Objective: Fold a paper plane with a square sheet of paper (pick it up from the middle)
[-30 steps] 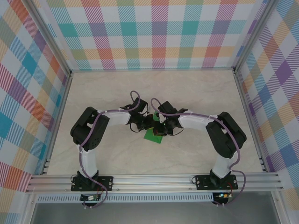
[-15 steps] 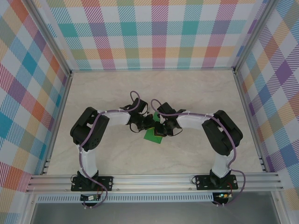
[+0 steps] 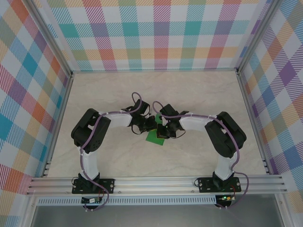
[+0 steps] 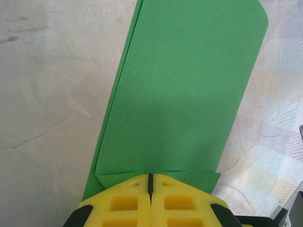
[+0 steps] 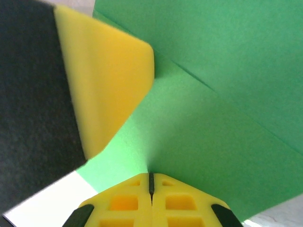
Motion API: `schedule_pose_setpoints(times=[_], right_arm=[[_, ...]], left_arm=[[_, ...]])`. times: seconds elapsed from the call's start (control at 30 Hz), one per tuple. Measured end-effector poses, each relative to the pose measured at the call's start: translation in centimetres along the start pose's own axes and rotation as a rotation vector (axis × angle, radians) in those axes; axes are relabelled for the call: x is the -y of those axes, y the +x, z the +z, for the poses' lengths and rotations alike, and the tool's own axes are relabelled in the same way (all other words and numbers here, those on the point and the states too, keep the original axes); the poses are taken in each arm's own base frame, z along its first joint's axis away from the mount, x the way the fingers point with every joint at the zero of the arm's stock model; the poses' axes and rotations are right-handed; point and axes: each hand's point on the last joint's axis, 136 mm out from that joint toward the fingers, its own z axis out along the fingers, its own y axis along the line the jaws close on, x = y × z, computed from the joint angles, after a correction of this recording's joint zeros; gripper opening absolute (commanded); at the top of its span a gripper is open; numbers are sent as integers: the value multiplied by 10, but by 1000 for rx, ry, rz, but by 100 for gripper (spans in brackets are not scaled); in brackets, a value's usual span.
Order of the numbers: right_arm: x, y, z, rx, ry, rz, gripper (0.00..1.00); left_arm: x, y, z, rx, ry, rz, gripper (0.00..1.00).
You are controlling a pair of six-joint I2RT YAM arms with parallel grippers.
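Square sheet of paper (image 3: pixel 155 137), folded into layers, lies flat mid-bench (image 3: pixel 113 94) under both wrists. Left gripper (image 4: pixel 150 177) fully closed, tips resting on the paper, gripping nothing. Right gripper (image 5: pixel 151 176) likewise.

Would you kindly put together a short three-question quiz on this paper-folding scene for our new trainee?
1. True or false: the left gripper stands wide open.
2. Which colour is the paper? A red; B green; C white.
3. Short answer: in the top view, where on the table do the left gripper and the right gripper meet?

Key: 1 false, it is shut; 2 B; 3 near the middle, over the paper.
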Motion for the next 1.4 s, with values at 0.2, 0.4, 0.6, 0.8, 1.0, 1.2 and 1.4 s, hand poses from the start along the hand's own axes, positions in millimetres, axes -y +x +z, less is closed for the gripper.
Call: schedule_pose_setpoints(times=[0.2,0.4,0.6,0.8,1.0,1.2,1.4], right_arm=[[7,14,-5,-32,13,-35,0],[12,24,-8,-59,30,-47,0],[10,27,-17,-62,31,-45,0],[-2,15,-21,-29,2,-55,0],[-11,4,-10,-28,-15,-52,0],[-10,4,-1,-44,-5,-48,0],[-6,8,-1,-60,7,-49,0]], left_arm=[[0,0,0,2,1,-11,1],[0,0,0,2,1,-17,1],[0,0,0,2,2,-17,1],[0,0,0,2,5,-17,1],[0,0,0,4,8,-18,1],[0,0,0,7,10,-17,1],[0,0,1,9,12,-18,0]])
